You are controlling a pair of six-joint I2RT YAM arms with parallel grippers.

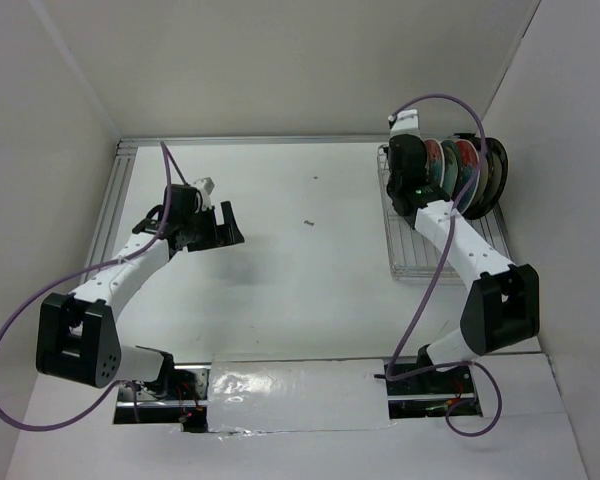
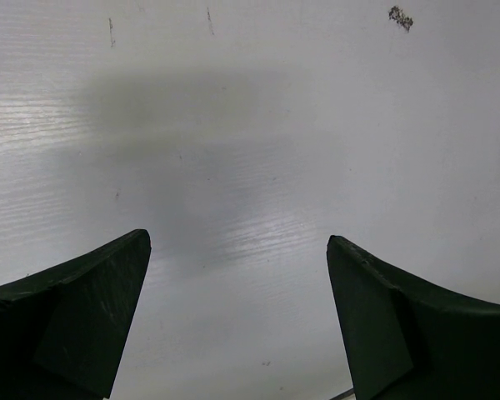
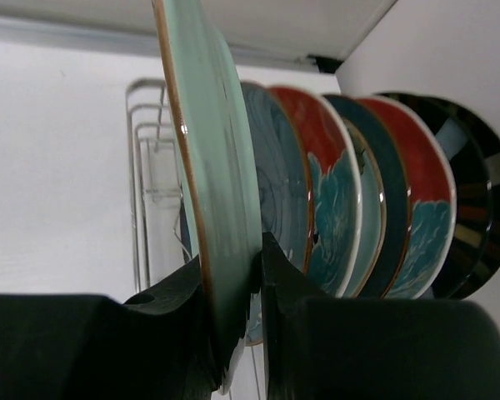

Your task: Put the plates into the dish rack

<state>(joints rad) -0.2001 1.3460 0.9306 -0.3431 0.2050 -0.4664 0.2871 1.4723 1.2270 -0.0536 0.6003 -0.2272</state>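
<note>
I am looking at the dish rack [image 1: 412, 255], a silver wire frame, with plates standing on edge in a row at its far end. From the left, a blue-grey marbled plate [image 3: 277, 167], a red plate [image 3: 321, 137] with a teal flower, a teal plate [image 3: 389, 196], a second red plate [image 3: 417, 179] and a dark striped plate [image 3: 477, 196] are leaning together. A pale mint plate [image 3: 212, 167] is standing upright just to the left of them, its rim sitting pinched in my right pincer [image 3: 233, 275].
</note>
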